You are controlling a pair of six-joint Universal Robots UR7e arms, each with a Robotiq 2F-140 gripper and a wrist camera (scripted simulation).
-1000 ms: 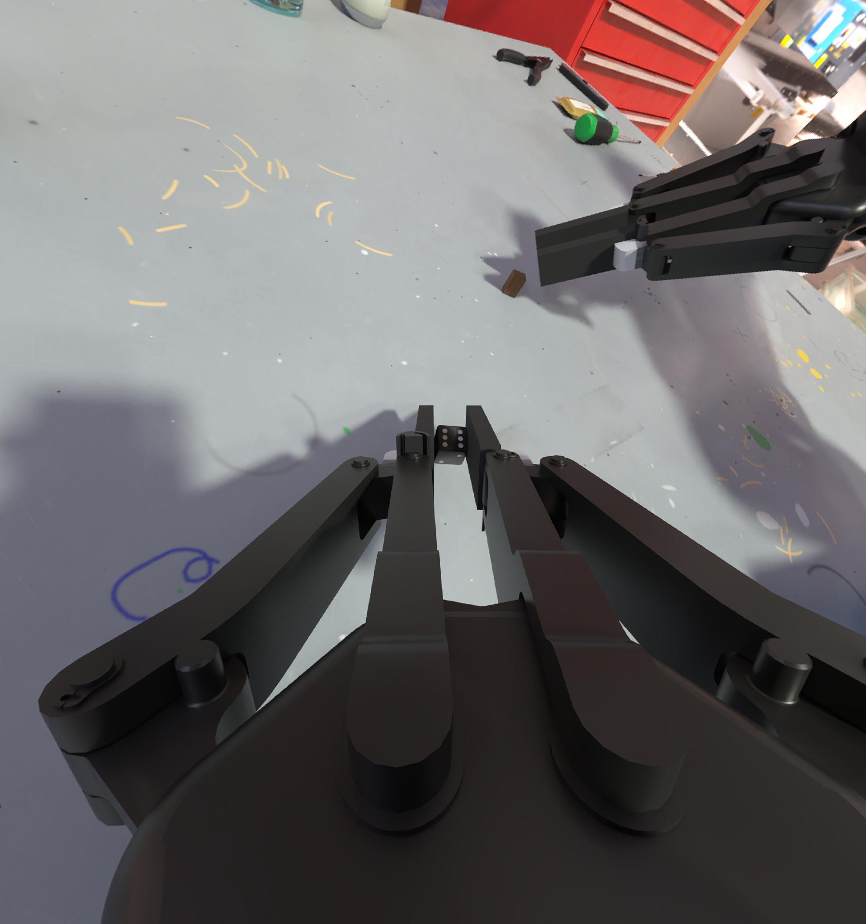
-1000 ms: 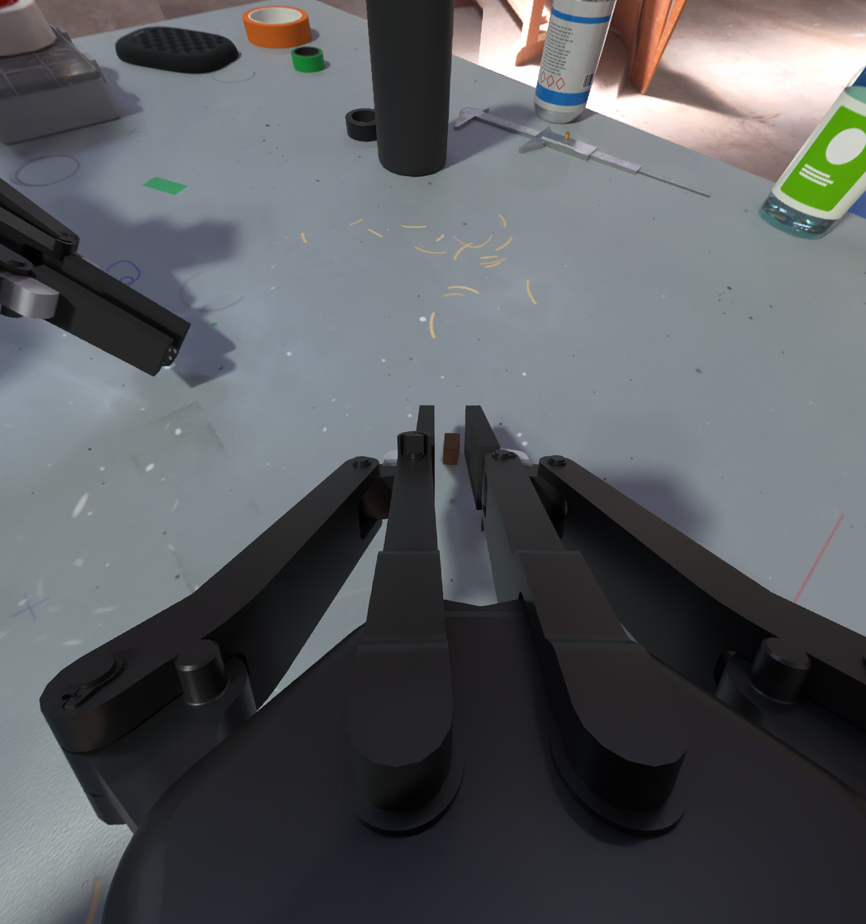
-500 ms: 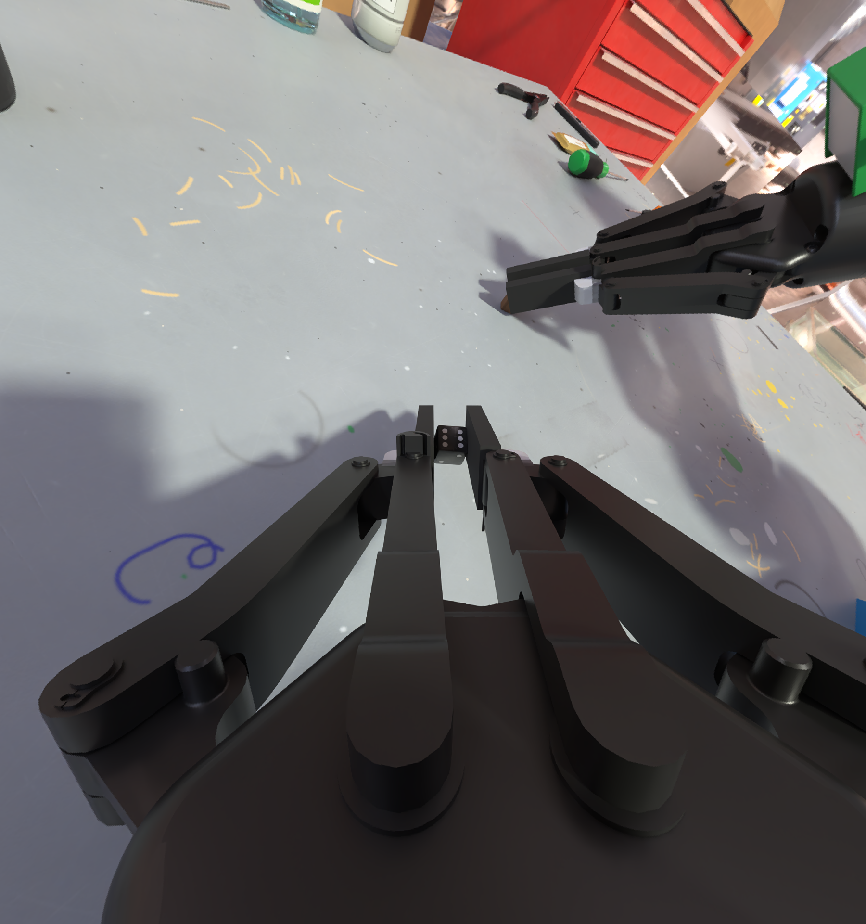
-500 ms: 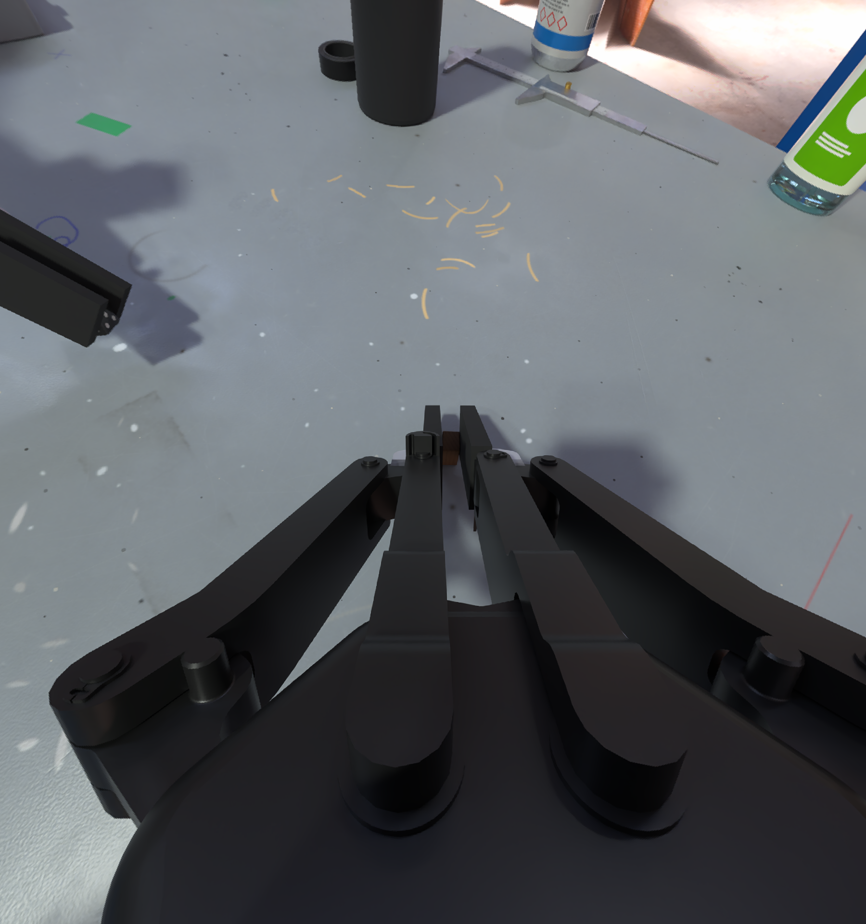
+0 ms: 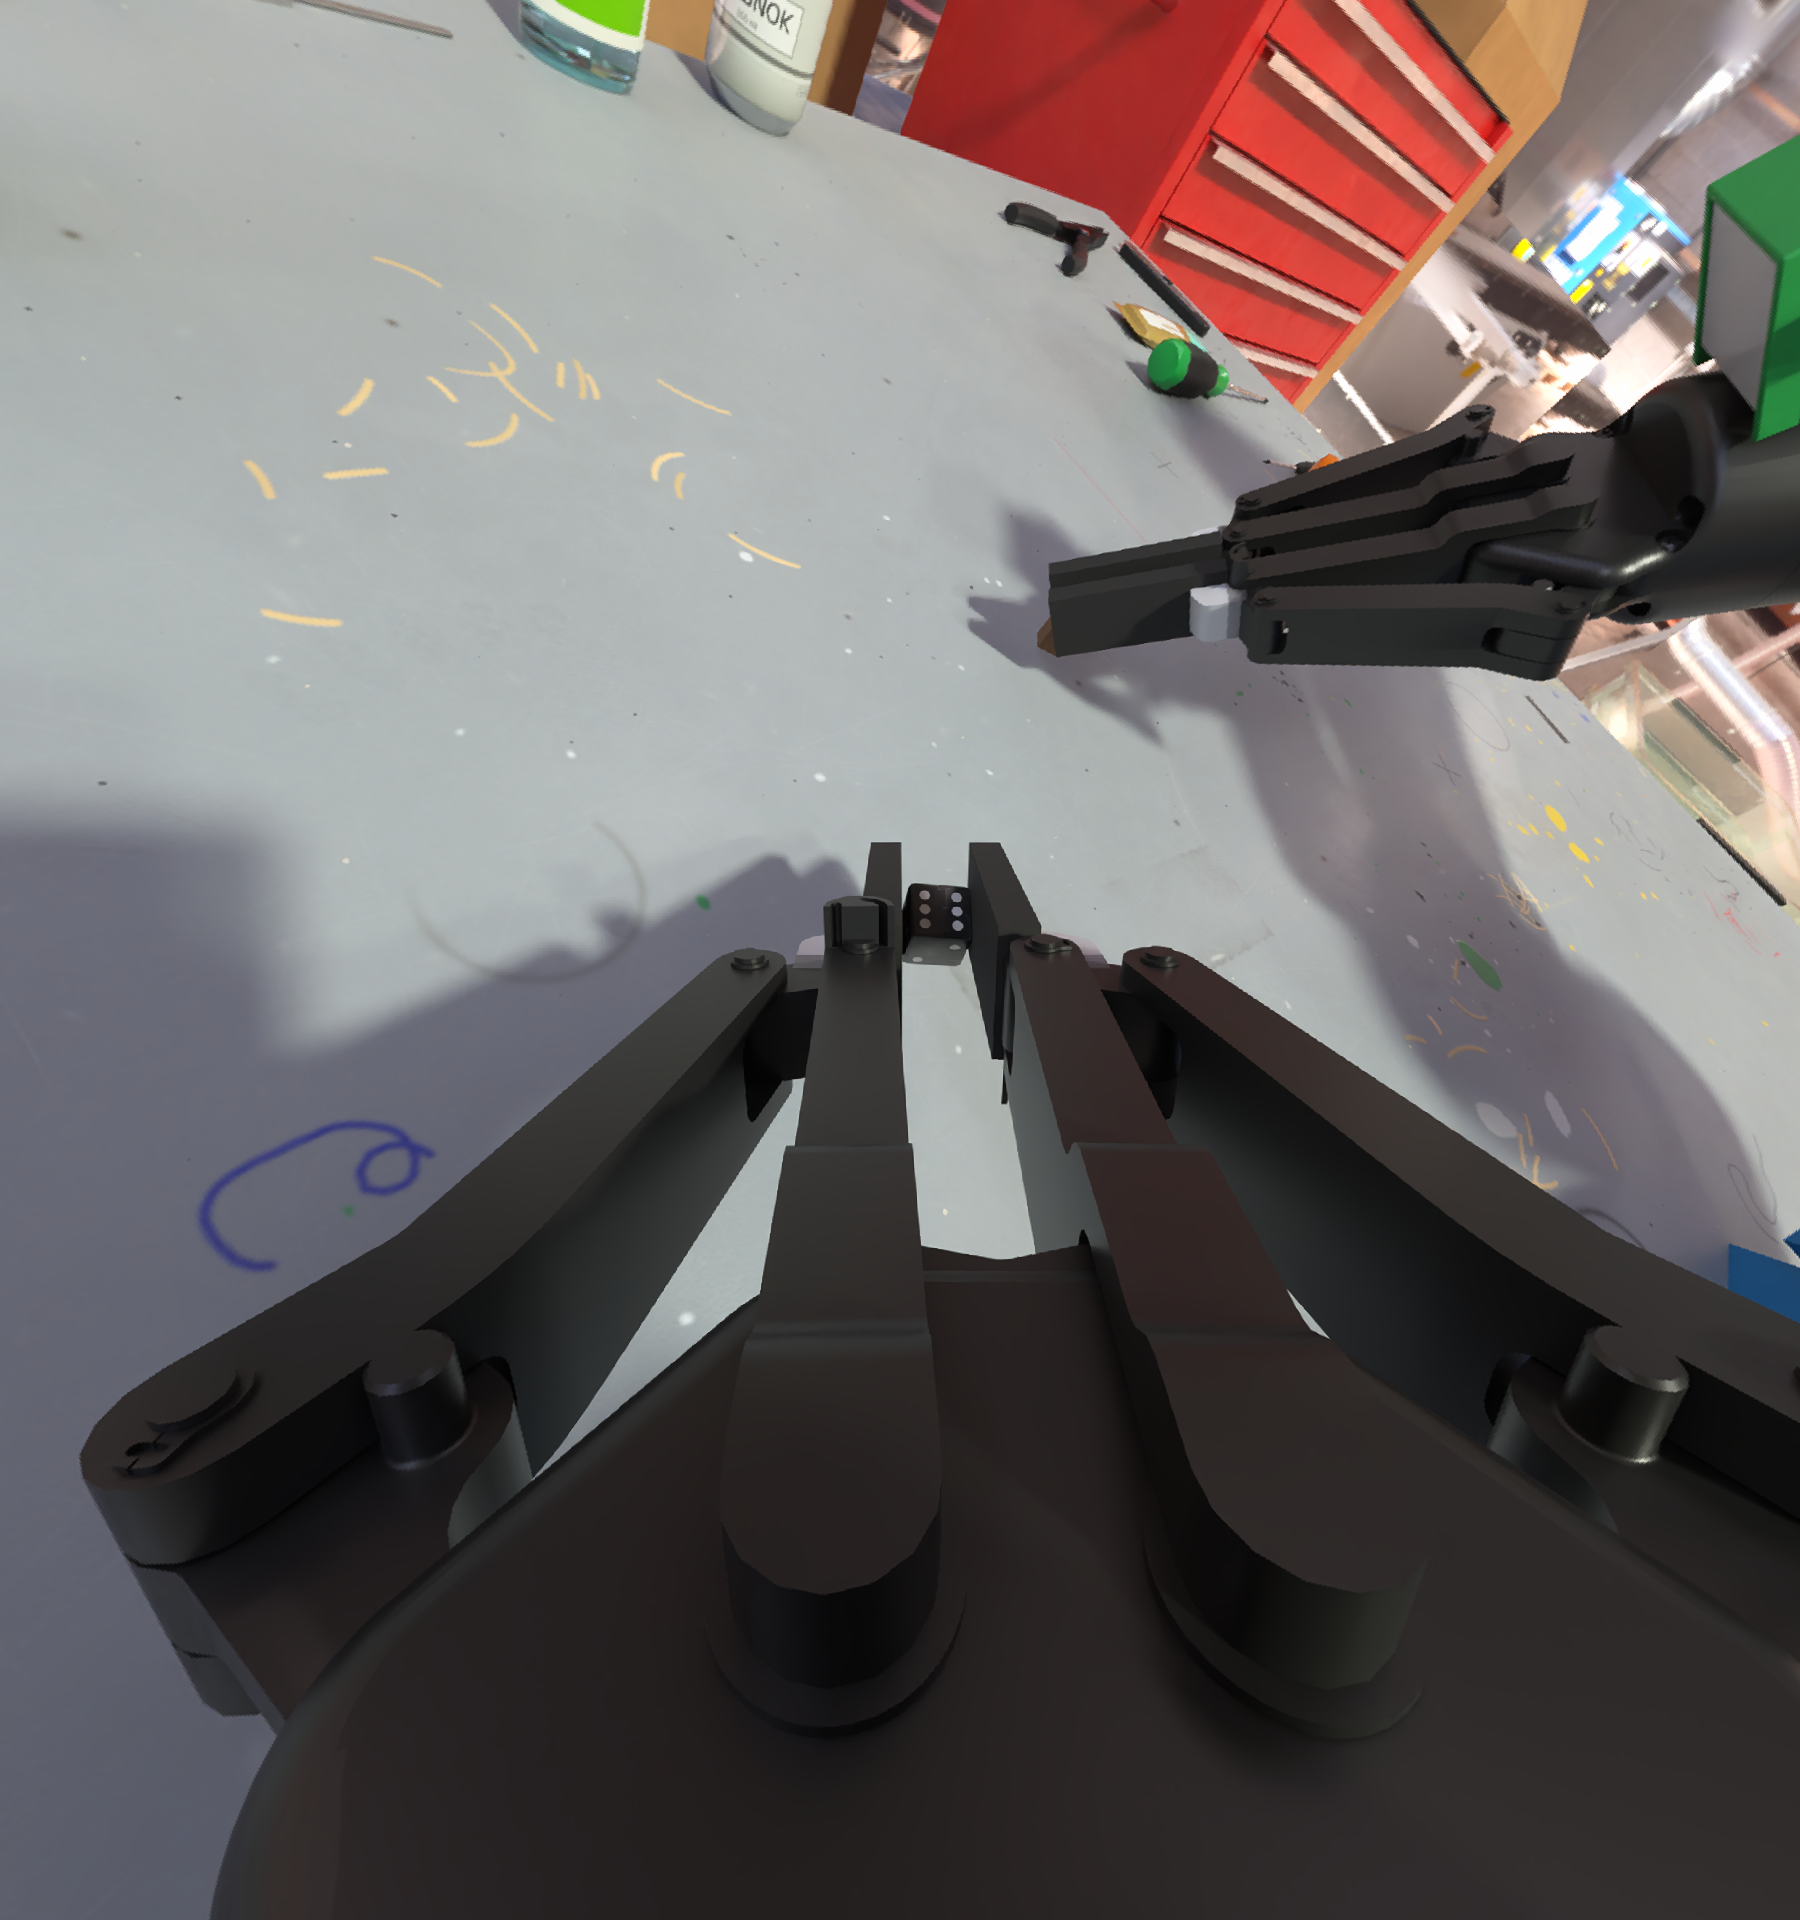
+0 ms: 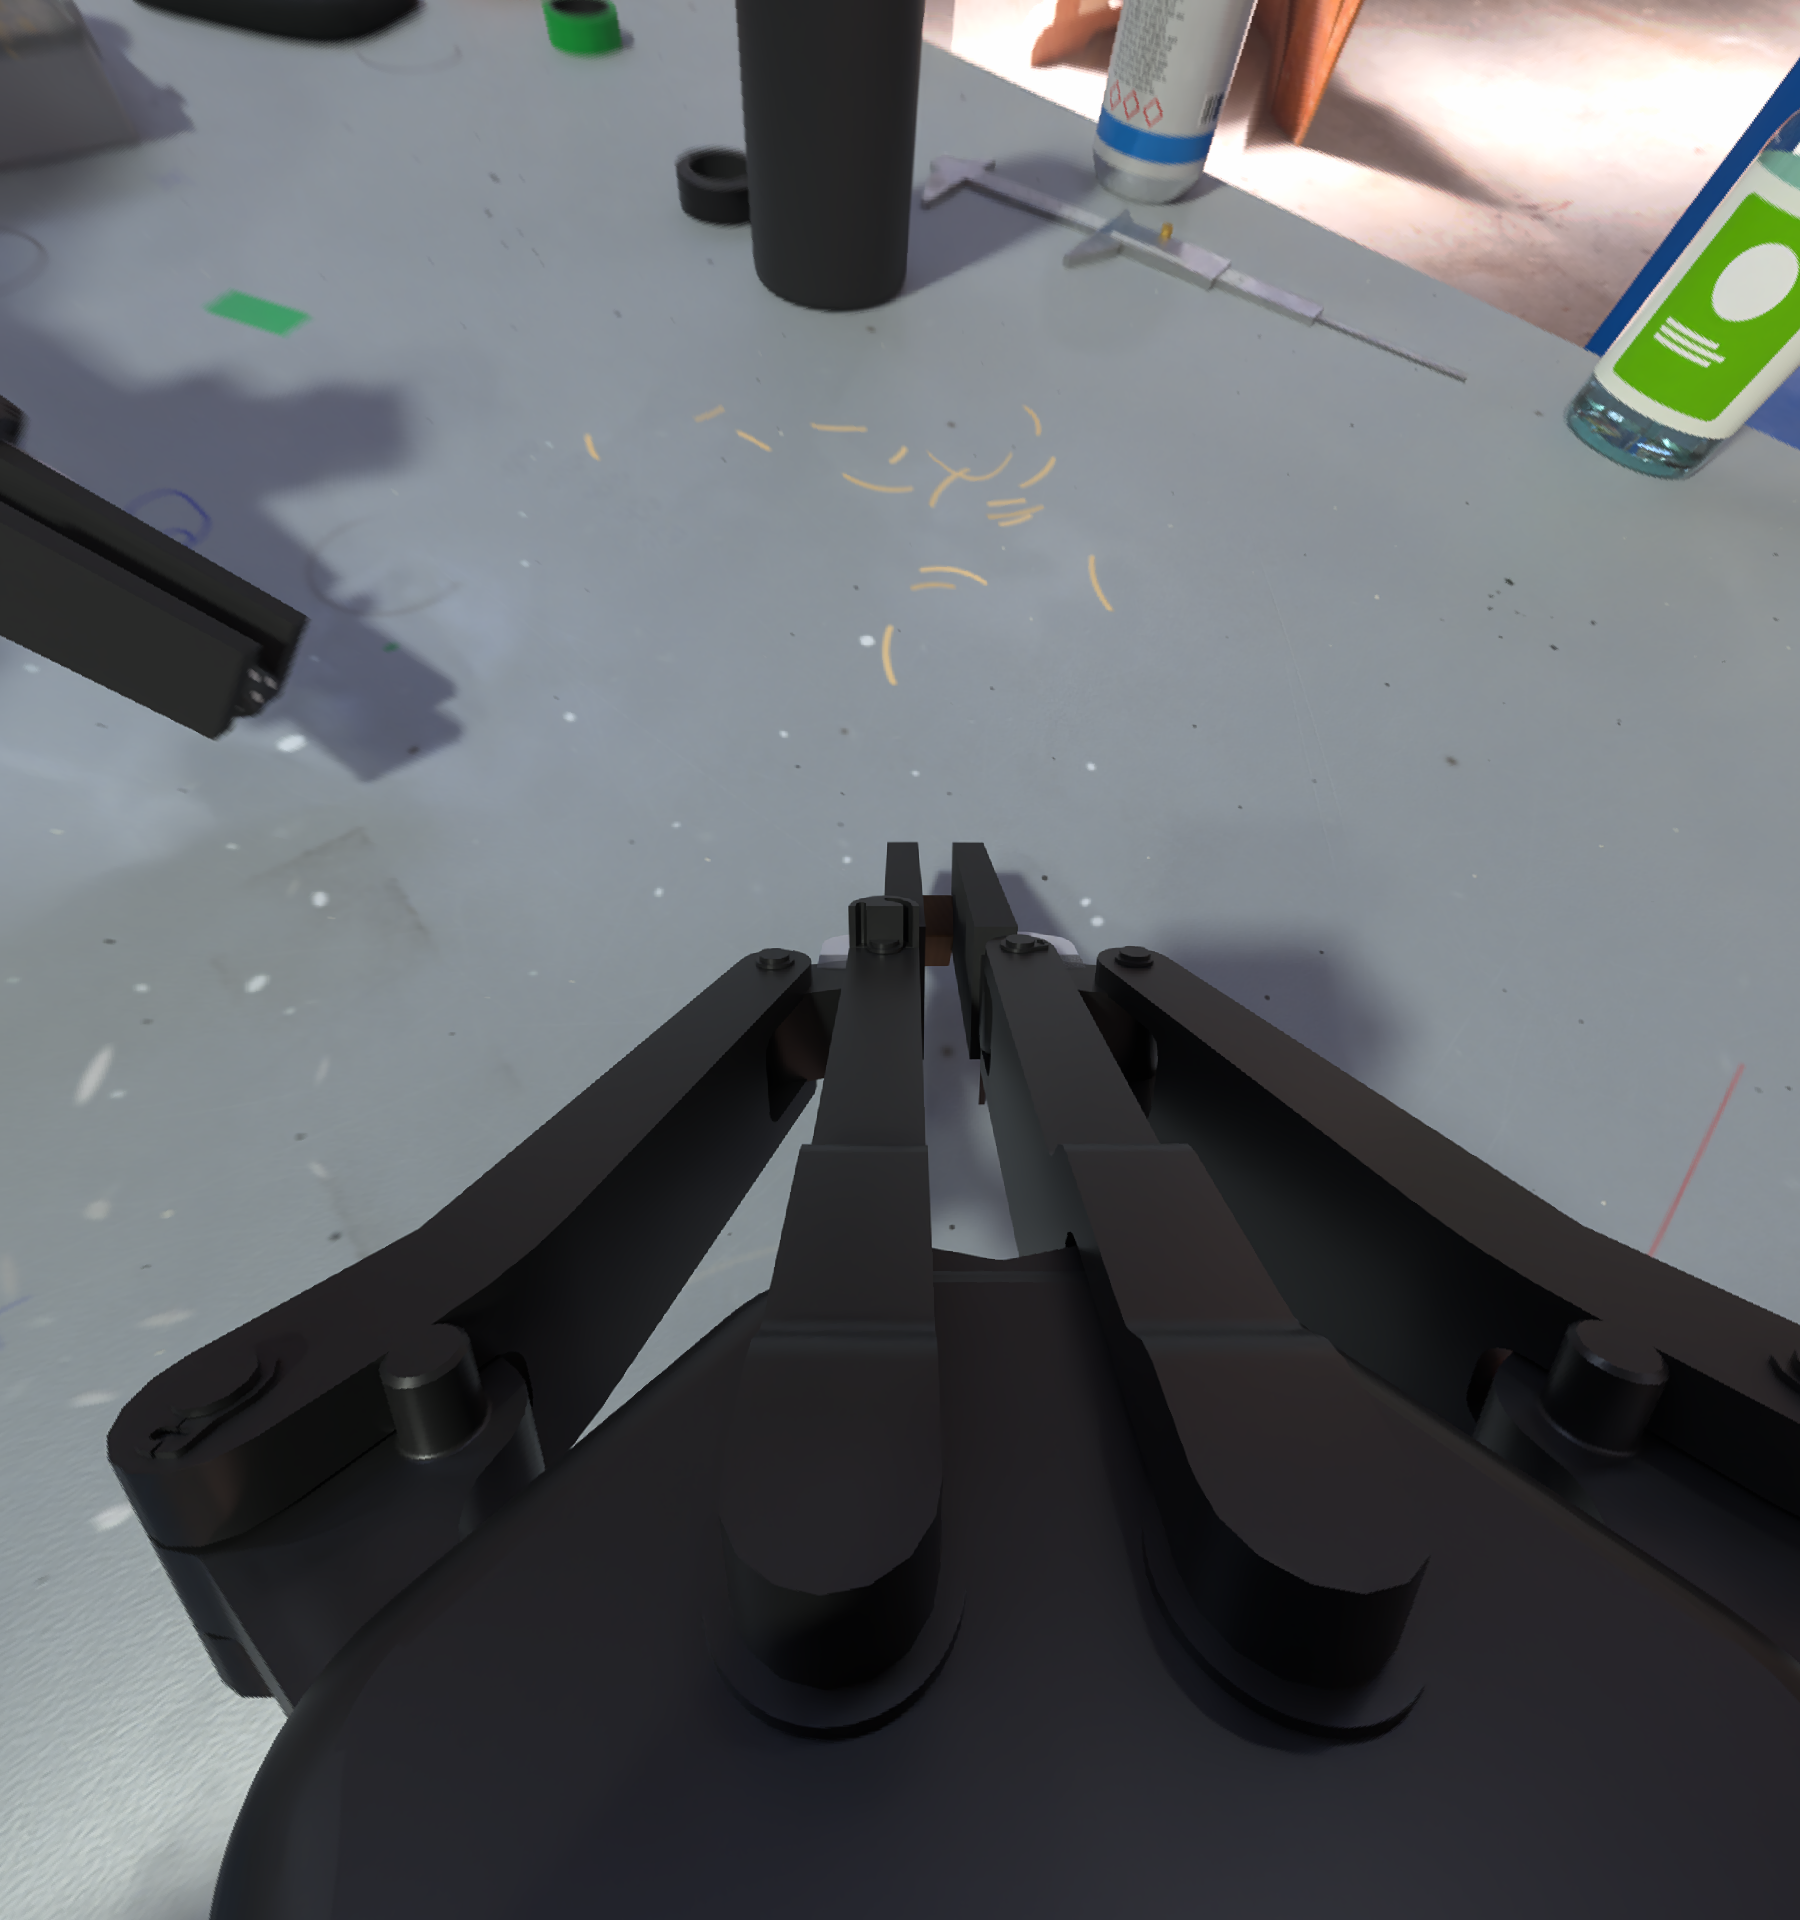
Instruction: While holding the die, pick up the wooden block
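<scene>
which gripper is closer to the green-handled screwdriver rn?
Right. The right gripper, shut on the wooden block, sits just short of the green-handled screwdriver near the table edge. The left gripper, shut on the die, is clearly farther back.

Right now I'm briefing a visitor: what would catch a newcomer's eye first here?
The small black die with white pips, pinched in the left gripper mid-frame. To its right, the right gripper clamps a small brown wooden block above the grey table. Behind stands a red drawer cabinet.
</scene>
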